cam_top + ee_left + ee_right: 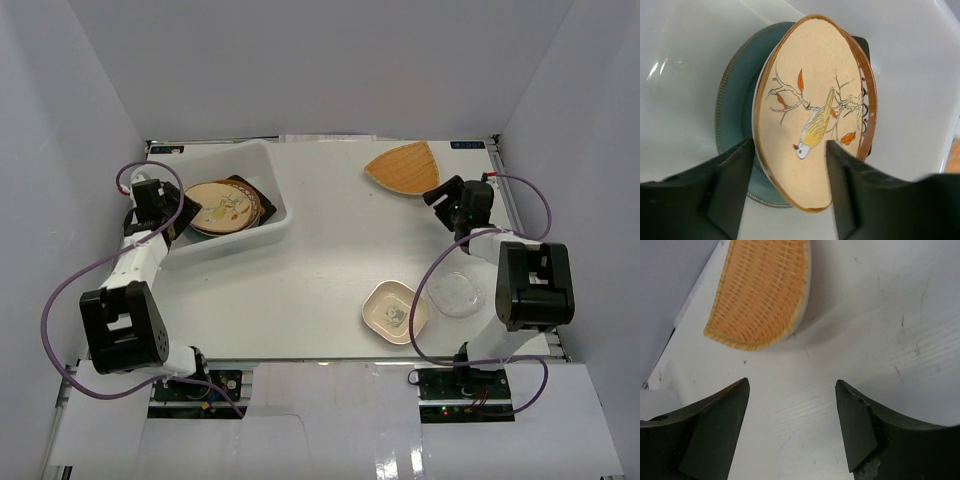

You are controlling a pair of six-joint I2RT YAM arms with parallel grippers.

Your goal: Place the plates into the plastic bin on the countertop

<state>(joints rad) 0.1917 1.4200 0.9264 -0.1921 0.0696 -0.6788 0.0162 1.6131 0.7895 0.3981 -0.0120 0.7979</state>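
The plastic bin [228,246] stands at the back left of the countertop [330,250]. In it lies a stack. The cream painted round plate [222,207] is on top, with a bird on it in the left wrist view [810,100]. Under it are the brown-rimmed plate [870,105], the teal plate [735,100] and a corner of the black square plate [863,44]. My left gripper [185,215] is inside the bin, its jaws open [790,145] astride the cream plate's near rim. My right gripper [437,195] is open and empty [792,382], just short of the orange fan-shaped plate [402,168] [762,290].
The small cream square plate [394,311] and the clear glass plate [456,294] lie at the front right, close to the right arm's base. White walls close in the table on three sides. Cables loop beside both arms.
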